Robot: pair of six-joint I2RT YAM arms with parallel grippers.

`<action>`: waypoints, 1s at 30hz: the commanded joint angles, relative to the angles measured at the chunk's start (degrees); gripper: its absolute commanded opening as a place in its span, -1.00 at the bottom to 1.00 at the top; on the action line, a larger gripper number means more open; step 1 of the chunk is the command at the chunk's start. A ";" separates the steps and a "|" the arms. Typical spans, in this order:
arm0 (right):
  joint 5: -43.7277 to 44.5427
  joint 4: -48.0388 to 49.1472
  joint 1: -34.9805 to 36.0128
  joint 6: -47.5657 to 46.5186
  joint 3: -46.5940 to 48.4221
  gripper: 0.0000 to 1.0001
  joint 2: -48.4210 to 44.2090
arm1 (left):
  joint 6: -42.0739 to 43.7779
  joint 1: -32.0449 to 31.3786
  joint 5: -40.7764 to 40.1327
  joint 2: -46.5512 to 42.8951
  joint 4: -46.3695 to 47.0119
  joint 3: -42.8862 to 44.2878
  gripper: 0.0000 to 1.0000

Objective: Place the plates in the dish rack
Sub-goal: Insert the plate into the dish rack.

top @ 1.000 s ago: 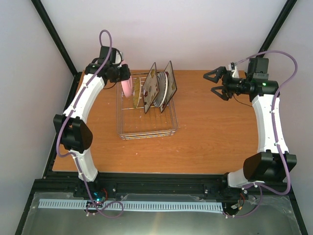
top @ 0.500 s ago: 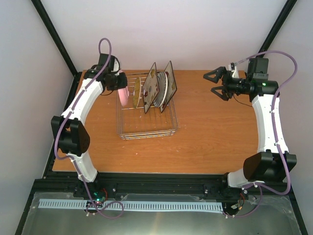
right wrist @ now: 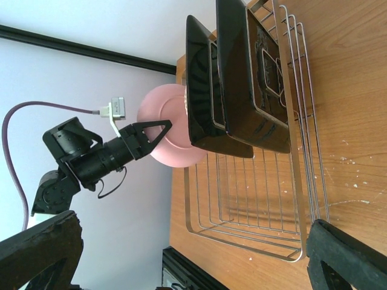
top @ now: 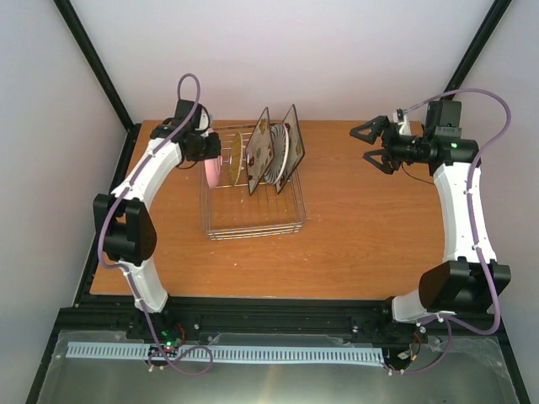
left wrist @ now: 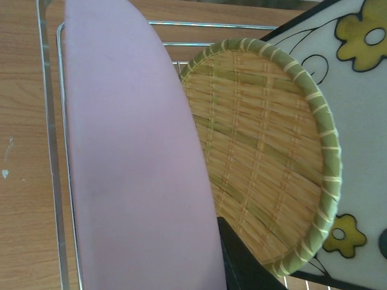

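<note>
My left gripper (top: 207, 150) is shut on the round pink plate (top: 212, 171), held on edge inside the left end of the silver wire dish rack (top: 253, 220). In the left wrist view the pink plate (left wrist: 133, 169) fills the left half, with one black finger (left wrist: 242, 266) behind it. The tan woven plate (left wrist: 260, 157) stands just to its right, then the white floral plate (left wrist: 363, 121). Another square floral plate (top: 292, 145) stands at the right end of the row. My right gripper (top: 370, 144) is open and empty, well to the right of the rack.
The rack's wire rim (left wrist: 51, 151) runs close to the pink plate's left side. In the right wrist view the rack (right wrist: 260, 205) shows bare mesh in its near half, with the plates' dark backs (right wrist: 248, 78) at the far end. Black frame posts rise at the back corners.
My left gripper has moved the pink plate down and toward me, into the rack's left end beside the tan plate. The right arm has not moved.
</note>
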 commanded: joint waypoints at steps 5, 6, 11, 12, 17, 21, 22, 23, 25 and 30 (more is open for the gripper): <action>-0.02 0.61 -0.43 -0.59 -0.05 1.00 -0.72 | 4.84 0.24 -2.03 4.47 2.78 2.68 -0.96; -0.03 0.63 -0.47 -0.58 0.04 1.00 -0.65 | 5.07 0.26 -1.65 4.82 3.04 2.72 -0.95; -0.03 0.54 -0.56 -0.59 0.12 1.00 -0.69 | 5.31 -0.20 -1.55 6.27 3.45 3.99 -0.76; -0.03 0.57 -0.56 -0.71 0.13 1.00 -0.69 | 5.33 -0.29 -1.50 6.17 3.62 4.30 -0.66; -0.11 0.65 -0.55 -0.57 0.17 1.00 -0.54 | 5.02 -0.31 -0.46 3.83 4.91 5.78 0.11; -0.29 0.94 -0.59 -0.47 0.15 1.00 -0.38 | 4.83 -0.27 1.27 1.79 4.59 7.95 0.33; -0.29 0.97 -0.54 -0.42 0.16 1.00 -0.36 | 4.75 -0.30 1.73 1.21 4.46 8.51 0.41; -0.36 1.13 -0.57 -0.44 0.17 1.00 -0.34 | 4.45 -0.27 2.02 0.60 4.09 9.16 0.45; -0.38 1.14 -0.59 -0.57 0.18 1.00 -0.42 | 4.07 -0.18 3.00 -1.27 4.07 9.81 0.54; 0.54 0.76 -0.51 -1.98 -0.55 1.00 -0.96 | 2.87 0.86 4.48 -7.13 3.18 10.77 0.82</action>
